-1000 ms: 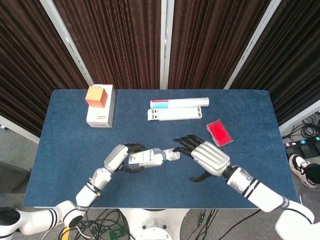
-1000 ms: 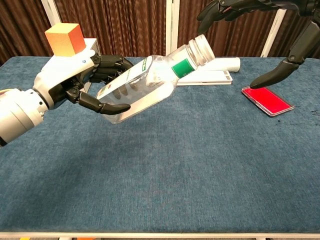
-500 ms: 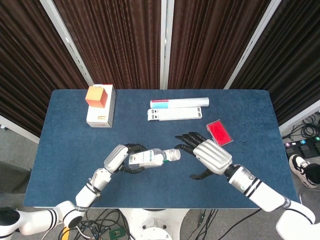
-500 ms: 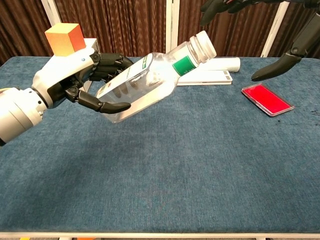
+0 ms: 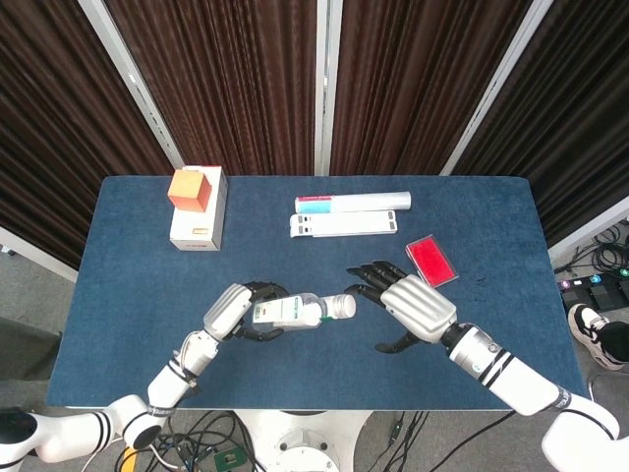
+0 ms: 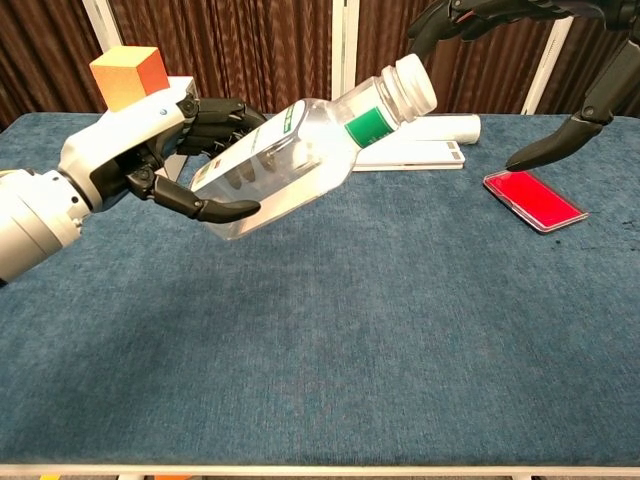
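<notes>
Since the bottle (image 6: 300, 155) looks empty and clear, it should be light and thin-walled: a hard squeeze would likely dent it, and the smooth plastic could slip. Left hand (image 6: 150, 160) wraps the lower body, fingers (image 6: 215, 112) on the far side and thumb on the near side, holding it off the surface (image 6: 400, 330), tilted with the neck up and toward the right. In the head view the bottle (image 5: 295, 312) sits near the front middle of the surface, cap pointing at the right hand (image 5: 413, 307).

Right hand is empty, fingers spread, hovering just beside the white cap (image 6: 412, 88) without touching it.

Handling judgement:
- Stiffest parts are probably the cap and the neck with the green band (image 6: 367, 128); best spot for a second hold.
- The body under the label is soft; grip it broadly, not with fingertips.
- Any twist at the cap would tend to spin the body in the left hand, so that wrap needs friction more than force.

Also on the surface, well away: red card (image 6: 533, 200), white tube (image 5: 354, 203), orange block (image 6: 130, 78) on a white box (image 5: 201, 224).
</notes>
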You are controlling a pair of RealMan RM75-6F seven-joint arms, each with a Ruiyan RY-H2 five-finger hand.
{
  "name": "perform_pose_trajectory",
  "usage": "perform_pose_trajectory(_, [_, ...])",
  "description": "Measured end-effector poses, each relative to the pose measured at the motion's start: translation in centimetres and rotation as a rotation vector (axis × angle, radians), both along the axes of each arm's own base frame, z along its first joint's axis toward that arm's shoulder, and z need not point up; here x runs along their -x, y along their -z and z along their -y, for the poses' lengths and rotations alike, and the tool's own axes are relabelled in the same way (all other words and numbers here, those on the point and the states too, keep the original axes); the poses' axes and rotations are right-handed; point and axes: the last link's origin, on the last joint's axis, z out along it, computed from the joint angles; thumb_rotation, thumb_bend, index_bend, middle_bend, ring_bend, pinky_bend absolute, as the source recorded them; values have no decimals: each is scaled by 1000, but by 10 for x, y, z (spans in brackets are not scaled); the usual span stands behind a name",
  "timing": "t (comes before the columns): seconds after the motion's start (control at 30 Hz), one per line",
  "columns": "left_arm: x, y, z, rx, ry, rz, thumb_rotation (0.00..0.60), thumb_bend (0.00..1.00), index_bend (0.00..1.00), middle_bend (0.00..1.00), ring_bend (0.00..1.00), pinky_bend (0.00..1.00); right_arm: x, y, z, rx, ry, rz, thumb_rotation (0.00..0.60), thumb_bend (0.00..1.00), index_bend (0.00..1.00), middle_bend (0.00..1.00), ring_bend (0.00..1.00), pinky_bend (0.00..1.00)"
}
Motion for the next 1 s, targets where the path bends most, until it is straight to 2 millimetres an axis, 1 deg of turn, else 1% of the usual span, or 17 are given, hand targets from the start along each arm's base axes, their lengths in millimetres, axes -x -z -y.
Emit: perform_pose_trajectory(1.0, [2,3,-2,11,-12,-7,600,366,529,509,421,419,-4,-1,-7,-7,-31,8,580,47,190,26,0,0])
